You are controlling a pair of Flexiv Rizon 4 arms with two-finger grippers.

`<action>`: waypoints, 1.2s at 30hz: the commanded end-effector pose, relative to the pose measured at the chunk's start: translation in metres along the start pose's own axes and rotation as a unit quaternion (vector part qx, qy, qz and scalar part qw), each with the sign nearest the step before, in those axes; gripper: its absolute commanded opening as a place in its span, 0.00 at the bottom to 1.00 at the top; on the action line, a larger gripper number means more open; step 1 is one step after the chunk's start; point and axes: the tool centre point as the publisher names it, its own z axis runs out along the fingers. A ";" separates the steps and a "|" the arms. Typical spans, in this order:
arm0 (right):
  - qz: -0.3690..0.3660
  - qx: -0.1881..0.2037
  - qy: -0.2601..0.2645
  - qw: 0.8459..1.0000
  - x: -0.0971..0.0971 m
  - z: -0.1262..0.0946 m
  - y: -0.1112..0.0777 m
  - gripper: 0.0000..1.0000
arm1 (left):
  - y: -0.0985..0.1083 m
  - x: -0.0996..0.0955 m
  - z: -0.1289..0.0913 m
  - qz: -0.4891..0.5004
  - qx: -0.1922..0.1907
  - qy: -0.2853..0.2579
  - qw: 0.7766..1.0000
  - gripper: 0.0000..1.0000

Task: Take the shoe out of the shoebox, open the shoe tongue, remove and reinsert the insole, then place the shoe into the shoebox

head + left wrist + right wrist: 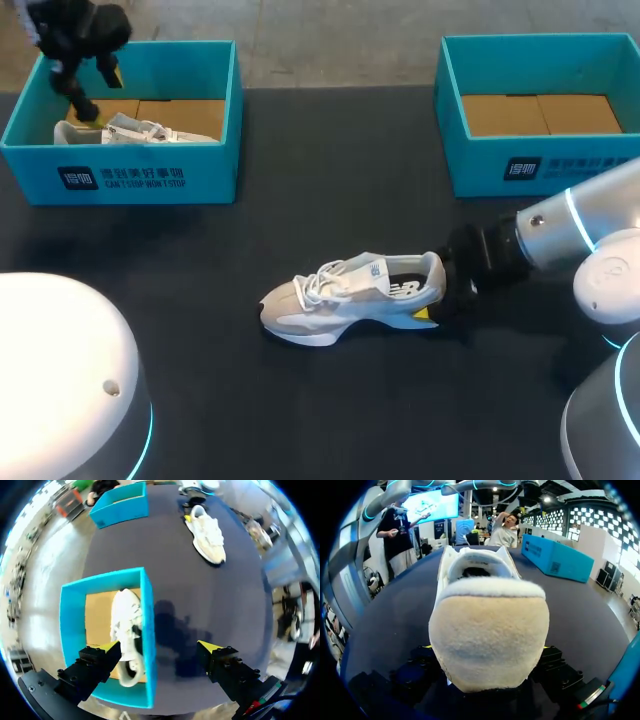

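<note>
The right end effector (440, 296) is clamped on the heel of the shoe (345, 295), which stands mid-table (330, 190), toe to the left. The heel should be pinned steady while the tongue is lifted. The left end effector (159, 647) hangs open over the far-left box (72, 630), where a second shoe (125, 620) lies.

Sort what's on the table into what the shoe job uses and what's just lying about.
Job: white shoe, heel in the right arm's jaws; empty right shoebox, likely its home.
Lying about, seemingly: left shoebox; second shoe inside it, below the left arm's open jaws.
</note>
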 end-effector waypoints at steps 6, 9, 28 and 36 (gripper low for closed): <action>0.000 0.001 -0.001 1.000 0.000 0.002 0.001 0.00 | -0.053 0.051 0.014 -0.193 -0.017 -0.010 0.981 1.00; 0.000 0.001 -0.001 1.000 0.000 0.002 0.001 0.00 | -0.070 0.064 0.021 -0.221 -0.018 -0.008 0.975 1.00; 0.000 0.001 -0.001 1.000 0.000 0.002 0.001 0.00 | -0.175 0.113 0.078 -0.257 -0.003 0.029 0.966 1.00; 0.000 0.001 -0.001 1.000 0.000 0.002 0.001 0.00 | -0.217 0.129 0.100 -0.245 -0.003 0.046 0.968 1.00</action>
